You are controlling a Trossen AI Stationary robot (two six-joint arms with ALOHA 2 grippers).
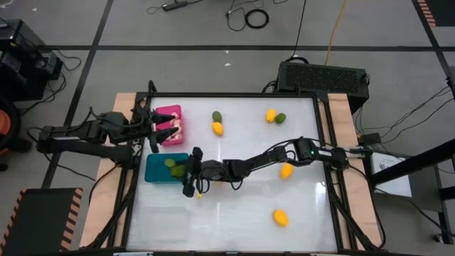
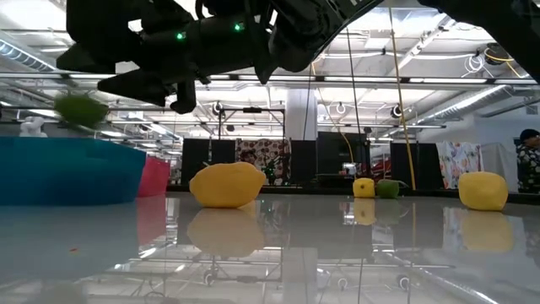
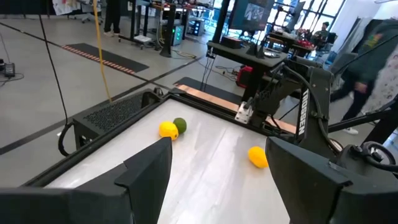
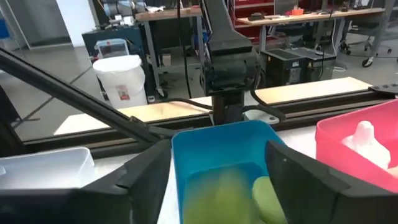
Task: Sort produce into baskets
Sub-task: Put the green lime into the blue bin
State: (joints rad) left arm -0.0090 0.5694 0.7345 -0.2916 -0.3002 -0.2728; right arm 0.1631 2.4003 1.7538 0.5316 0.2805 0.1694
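Note:
My right gripper (image 1: 186, 171) (image 4: 219, 149) reaches level over the teal basket (image 1: 158, 171) (image 4: 214, 146), open, with nothing between its fingers. A blurred dark green fruit (image 2: 80, 110) (image 4: 221, 186) is in the air just above the basket's rim (image 2: 67, 148), free of the fingers. Another green fruit (image 4: 268, 194) lies inside the basket. My left gripper (image 1: 158, 131) (image 3: 220, 146) waits open over the pink basket (image 1: 170, 115) (image 4: 348, 140), which holds white bulbs (image 4: 367, 137).
A clear basket (image 4: 43, 168) stands beside the teal one. Yellow fruits (image 1: 217, 128) (image 1: 271, 114) (image 1: 286, 170) (image 1: 281, 217) and green ones (image 1: 217, 116) (image 1: 280, 118) lie loose on the white table. The table's near right part has free room.

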